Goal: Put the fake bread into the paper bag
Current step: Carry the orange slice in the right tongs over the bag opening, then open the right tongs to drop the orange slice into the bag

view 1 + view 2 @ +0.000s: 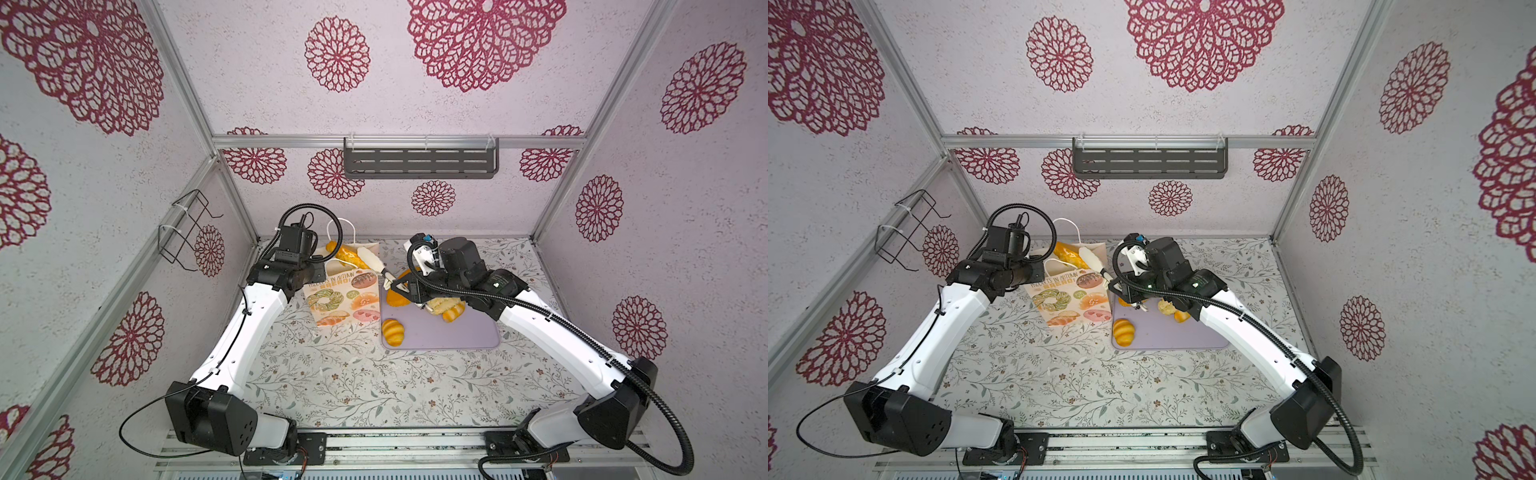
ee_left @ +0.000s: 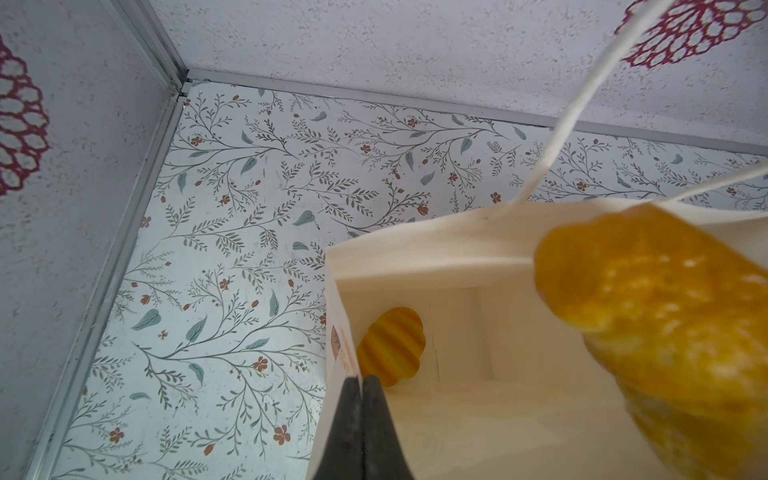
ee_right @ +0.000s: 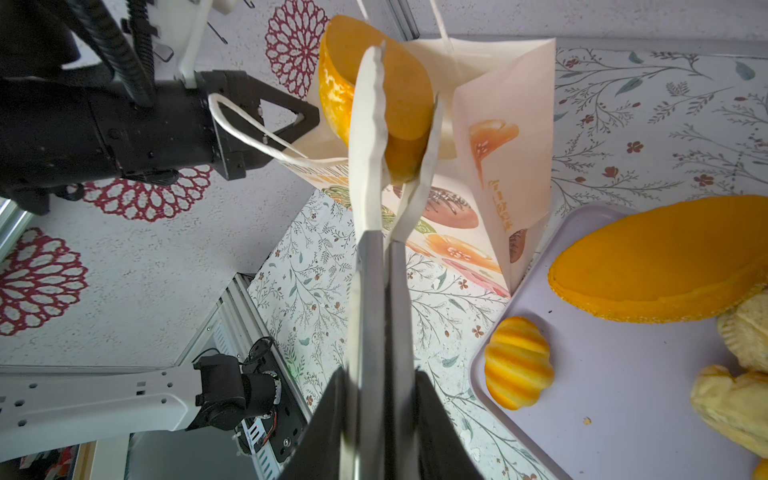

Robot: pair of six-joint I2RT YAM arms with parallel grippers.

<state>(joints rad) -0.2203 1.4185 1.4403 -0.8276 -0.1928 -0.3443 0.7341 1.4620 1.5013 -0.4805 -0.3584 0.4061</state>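
At ten o'clock on the desk [image 1: 353, 386], the left claw [image 2: 363, 399] pinches shut on the rim of the upright paper bag [image 1: 345, 299], with one ribbed bun [image 2: 390, 345] lying inside. Over its mouth an orange loaf [image 3: 407, 99] sits clamped in white tongs [image 3: 365, 145], whose handles the right claw [image 3: 380, 374] squeezes. At three o'clock of the bag, the lilac tray [image 1: 457, 332] carries a second ribbed bun [image 1: 392, 331], a long loaf [image 3: 665, 257] and cream buns [image 3: 744, 332].

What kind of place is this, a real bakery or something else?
Probably a robot test booth, not a bakery: patterned panels in an aluminium frame, two arms mounted on a rail, and glossy toy bread on a lilac tray.
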